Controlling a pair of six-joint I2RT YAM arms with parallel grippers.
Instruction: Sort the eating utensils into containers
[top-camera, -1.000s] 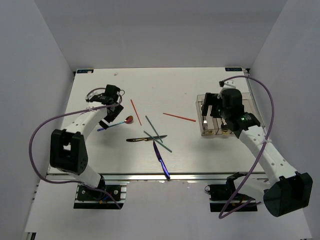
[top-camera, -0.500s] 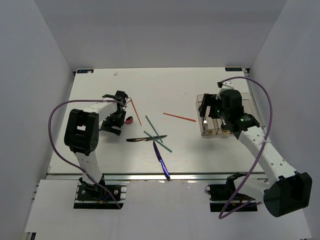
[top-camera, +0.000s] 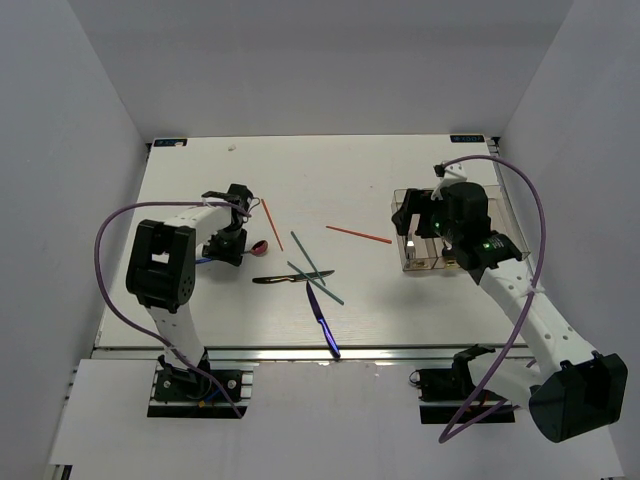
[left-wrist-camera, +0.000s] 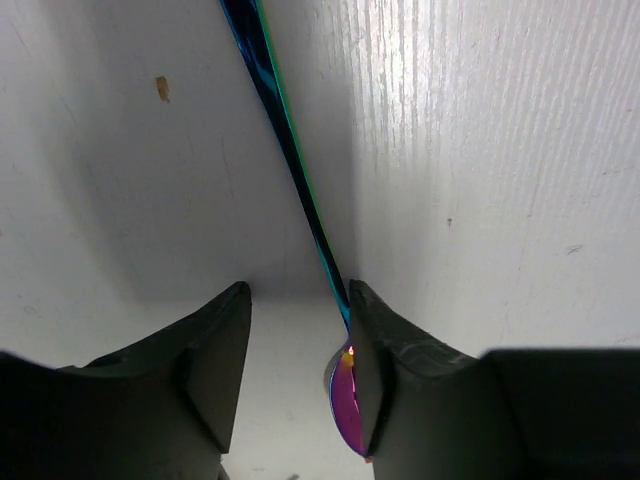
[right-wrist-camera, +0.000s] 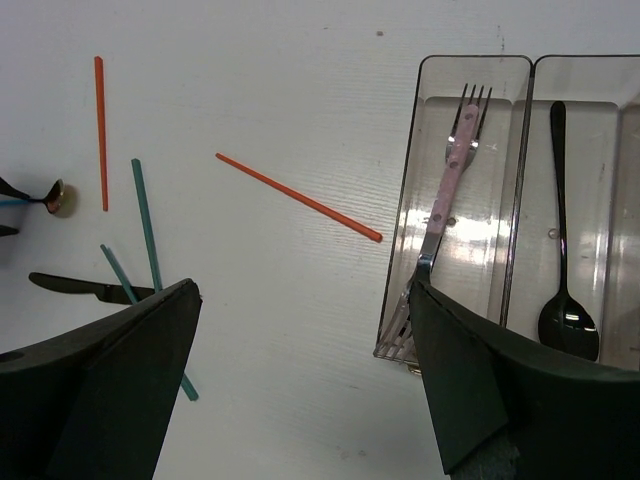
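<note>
The red-bowled spoon (left-wrist-camera: 345, 400) with its blue handle (left-wrist-camera: 290, 150) lies on the table between my left gripper's (left-wrist-camera: 300, 295) jaws. Its bowl rests against the right finger (left-wrist-camera: 400, 350), and a gap is left to the other finger, so the jaws stand partly open around it. From above, that gripper (top-camera: 232, 248) is at the table's left. My right gripper (right-wrist-camera: 300, 300) hangs wide open and empty above the left part of the containers (right-wrist-camera: 475, 62), which hold a pink-handled fork (right-wrist-camera: 447, 190) and a black spoon (right-wrist-camera: 562, 300). Only part of the containers (top-camera: 425, 262) shows from above.
Loose on the table are two red chopsticks (top-camera: 266, 223) (top-camera: 358, 234), crossed teal chopsticks (top-camera: 310, 258), a dark knife (top-camera: 278, 280) and a blue knife (top-camera: 323, 320) near the front edge. Purple cables loop beside both arms.
My left arm swung in over the spoon and came down on it. Its jaws have narrowed around the spoon's neck. The right arm has barely moved.
</note>
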